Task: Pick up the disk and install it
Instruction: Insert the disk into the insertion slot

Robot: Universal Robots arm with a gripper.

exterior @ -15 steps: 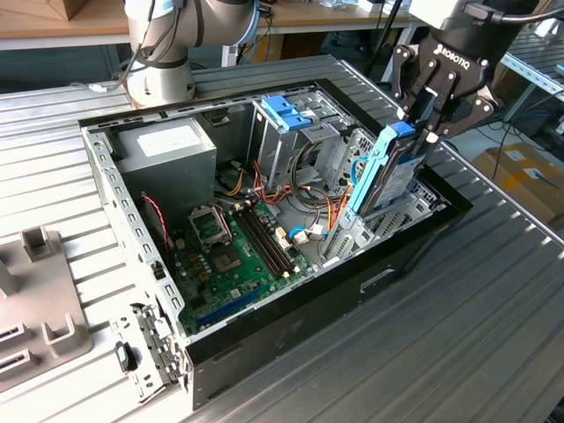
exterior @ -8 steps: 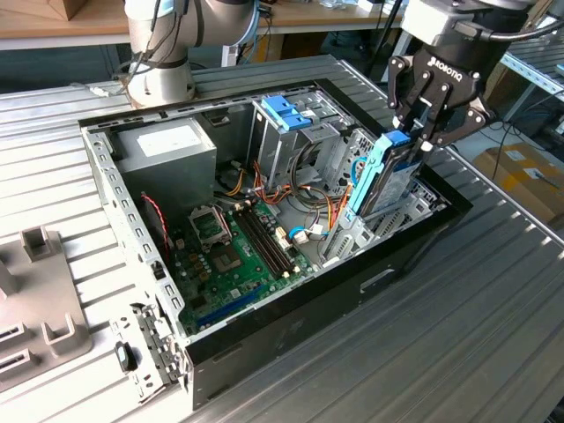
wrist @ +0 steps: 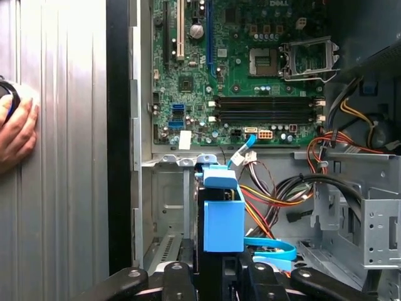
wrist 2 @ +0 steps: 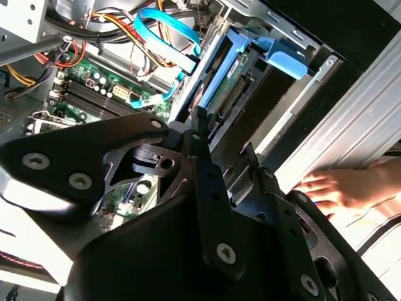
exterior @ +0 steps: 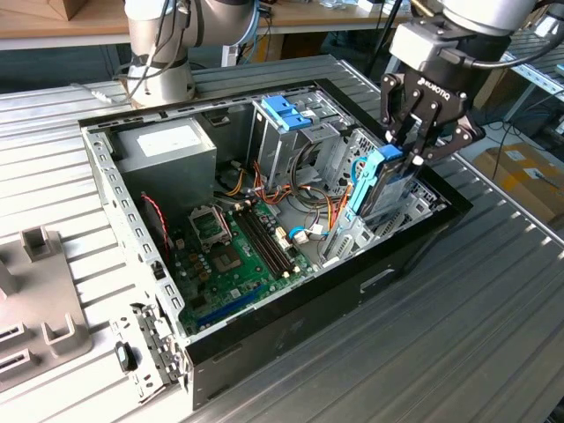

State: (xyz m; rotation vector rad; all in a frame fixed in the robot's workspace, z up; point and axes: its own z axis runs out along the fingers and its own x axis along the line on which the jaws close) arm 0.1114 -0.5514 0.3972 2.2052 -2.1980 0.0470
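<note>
Seating the disk (exterior: pixel 388 189) looks like the step in hand: it is already picked up and stands on edge, partly down in the drive bay (exterior: pixel 419 209) at the exterior view's right end of the open case (exterior: pixel 291 344). From that view's left come the power-supply box (exterior: pixel 167 145), the motherboard (exterior: pixel 233 256), the blue-topped cage (exterior: pixel 286 115), then the disk. Finishing calls, I judge, for a straight push with the blue carrier (exterior: pixel 366 176) kept square to the bay walls and clear of the cables (exterior: pixel 330 214). The gripper (exterior: pixel 405 152) stands narrow, fingers (exterior: pixel 393 123) clamped on the disk's upper end.
</note>
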